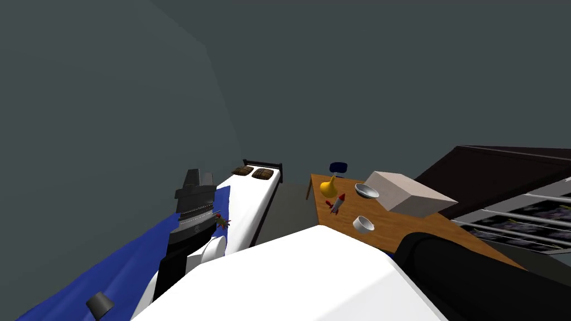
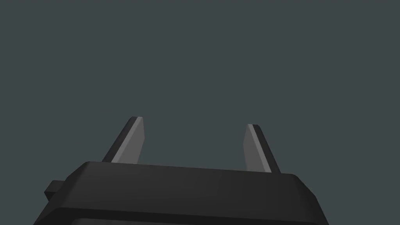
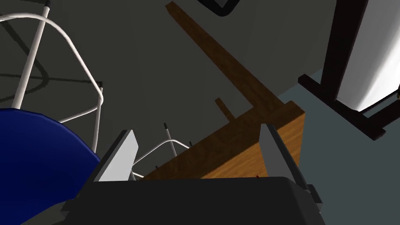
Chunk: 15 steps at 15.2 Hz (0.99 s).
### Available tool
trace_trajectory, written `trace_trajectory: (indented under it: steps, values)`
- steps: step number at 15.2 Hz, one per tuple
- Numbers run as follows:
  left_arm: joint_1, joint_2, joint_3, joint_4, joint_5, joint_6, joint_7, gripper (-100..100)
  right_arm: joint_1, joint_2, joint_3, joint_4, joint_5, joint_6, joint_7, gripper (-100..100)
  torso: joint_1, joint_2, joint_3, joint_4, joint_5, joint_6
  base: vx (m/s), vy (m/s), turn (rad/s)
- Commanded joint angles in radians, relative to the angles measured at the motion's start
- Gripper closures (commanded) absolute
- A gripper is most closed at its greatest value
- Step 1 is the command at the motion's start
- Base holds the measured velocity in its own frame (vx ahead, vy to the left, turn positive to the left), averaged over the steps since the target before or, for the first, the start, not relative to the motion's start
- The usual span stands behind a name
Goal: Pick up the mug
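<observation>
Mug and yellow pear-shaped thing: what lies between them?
A toy rocket lies on the table between the mug and the yellow pear-shaped thing, seen in the head view.

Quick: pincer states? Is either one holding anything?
Left pincer: open, holding nothing.
Right pincer: open, holding nothing.

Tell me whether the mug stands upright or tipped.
Upright: the white mug rests on the wooden table, its open mouth facing up.
</observation>
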Motion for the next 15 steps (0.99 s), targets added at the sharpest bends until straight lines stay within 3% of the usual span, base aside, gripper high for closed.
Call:
trace_trajectory:
  steps: [1,3,5,6,8,9,13,15]
  values:
    - [0.000,0.000,0.000,0.000,0.000,0.000,0.000,0,0.011,-0.050,0.016,0.050,-0.020,0.010,0.011,-100,0.000,0.000,0.000,0.000,0.000,0.000,0.144,0.012,0.178]
    - [0.000,0.000,0.000,0.000,0.000,0.000,0.000,0,0.018,-0.091,0.027,0.096,-0.035,0.018,0.018,-100,-0.001,-0.003,-0.002,-0.001,0.000,0.000,0.158,0.015,0.185]
    - [0.000,0.000,0.000,0.000,0.000,0.000,0.000,0,0.018,-0.096,0.027,0.110,-0.035,0.018,0.018,-100,-0.001,-0.005,-0.003,-0.001,0.000,0.000,0.141,0.011,0.092]
    - [0.000,0.000,0.000,0.000,0.000,0.000,0.000,0,0.023,-0.134,0.037,0.142,-0.049,0.026,0.025,-100,0.000,-0.004,-0.002,-0.001,0.000,0.000,0.139,0.013,0.102]
    - [0.000,0.000,0.000,0.000,0.000,0.000,0.000,0,0.023,-0.134,0.037,0.150,-0.049,0.026,0.025,-100,-0.001,-0.004,-0.002,-0.001,0.000,0.000,0.122,0.002,0.075]
    - [0.000,0.000,0.000,0.000,0.000,0.000,0.000,0,0.026,-0.169,0.046,0.187,-0.063,0.033,0.032,-100,0.000,-0.002,-0.002,-0.001,0.000,0.000,0.109,0.020,0.108]
    - [0.000,0.000,0.000,0.000,0.000,0.000,0.000,0,0.024,-0.252,0.070,0.280,-0.101,0.049,0.050,-100,-0.001,-0.008,-0.005,-0.002,0.000,-0.001,0.212,-0.003,0.181]
    - [0.000,0.000,0.000,0.000,0.000,0.000,0.000,0,0.020,-0.269,0.078,0.302,-0.112,0.053,0.055,-100,-0.002,-0.010,-0.006,-0.002,0.000,-0.001,0.184,-0.016,0.141]
